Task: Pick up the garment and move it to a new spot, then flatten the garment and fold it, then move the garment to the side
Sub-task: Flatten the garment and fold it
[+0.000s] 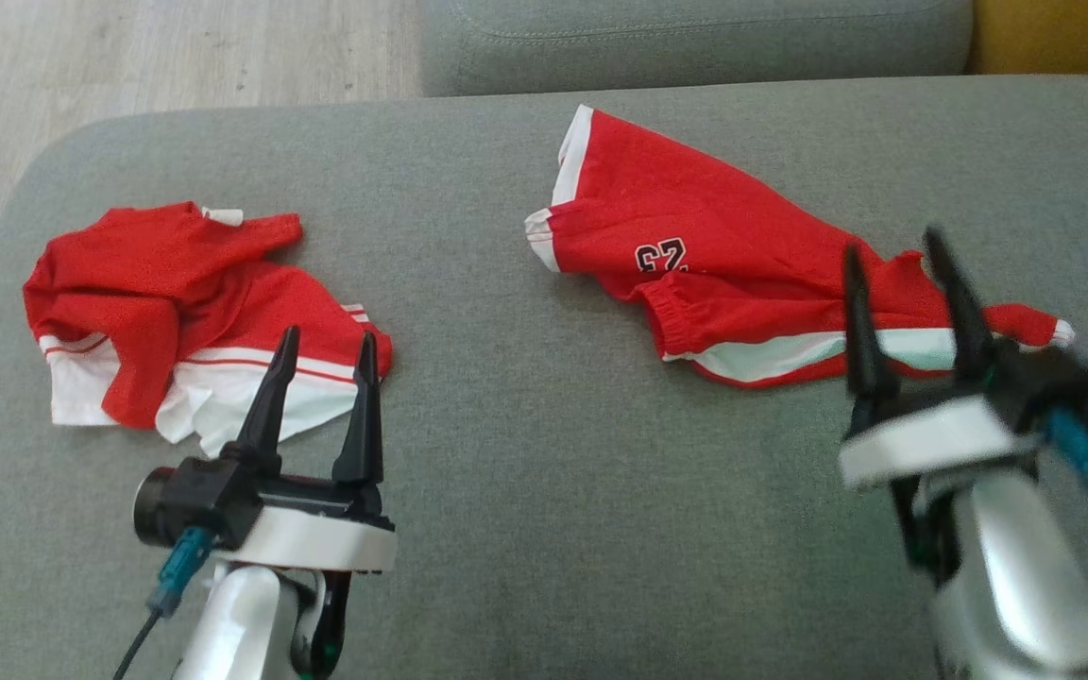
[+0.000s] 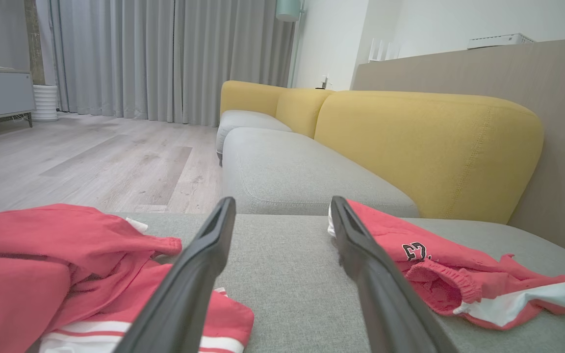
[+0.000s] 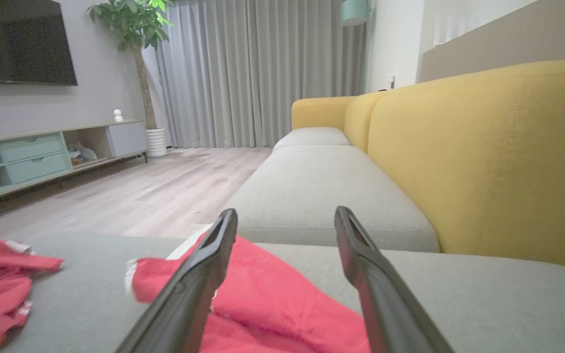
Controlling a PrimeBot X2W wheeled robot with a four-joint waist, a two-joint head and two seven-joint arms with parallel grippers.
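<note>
A pair of red shorts (image 1: 695, 255) with white trim and a black number lies crumpled on the right half of the grey seat cushion (image 1: 544, 491). My right gripper (image 1: 892, 242) hovers open over the right end of the shorts, with nothing between its fingers. In the right wrist view the gripper (image 3: 286, 211) is spread above the red shorts (image 3: 272, 294). My left gripper (image 1: 329, 333) is open and empty at the near edge of a bunched red and white shirt (image 1: 157, 283) on the left. The left wrist view shows the shirt (image 2: 42, 255) at lower left and the shorts (image 2: 459, 279) at right.
A second grey cushion (image 1: 695, 38) adjoins the far edge. The yellow backrest (image 2: 424, 147) runs along the right side. Wooden floor (image 1: 128, 57) lies beyond the cushion's rounded left corner. Bare grey fabric separates the two garments.
</note>
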